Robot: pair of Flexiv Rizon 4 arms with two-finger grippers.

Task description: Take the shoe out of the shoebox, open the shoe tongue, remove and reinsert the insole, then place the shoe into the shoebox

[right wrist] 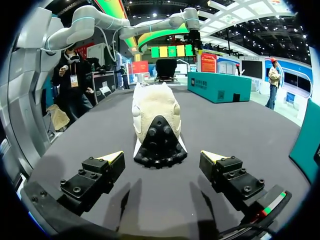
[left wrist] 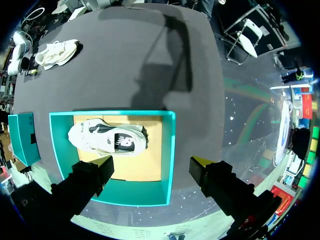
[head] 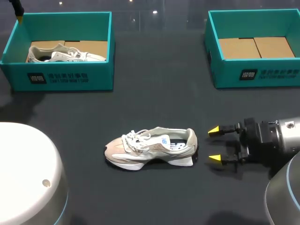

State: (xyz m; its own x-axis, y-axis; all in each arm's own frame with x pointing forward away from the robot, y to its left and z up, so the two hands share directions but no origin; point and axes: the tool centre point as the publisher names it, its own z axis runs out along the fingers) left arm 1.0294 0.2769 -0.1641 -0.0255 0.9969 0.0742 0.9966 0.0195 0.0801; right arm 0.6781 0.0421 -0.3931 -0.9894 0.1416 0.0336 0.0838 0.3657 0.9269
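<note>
A beige and white shoe point(head: 150, 149) lies on its sole in the middle of the dark table, toe to the left. My right gripper point(head: 214, 144) is open just right of its heel, not touching it. In the right wrist view the heel point(right wrist: 156, 120) lies straight ahead of the open fingers point(right wrist: 162, 157). My left gripper point(left wrist: 152, 162) hangs open high above the left teal shoebox point(left wrist: 170, 150), which holds a second shoe point(left wrist: 107, 139). That box point(head: 58, 79) stands at the far left.
A second teal shoebox point(head: 258, 75) stands at the far right with only cardboard on its floor. My left arm's white base point(head: 28, 178) fills the near left corner. Bare table lies between the boxes and the shoe.
</note>
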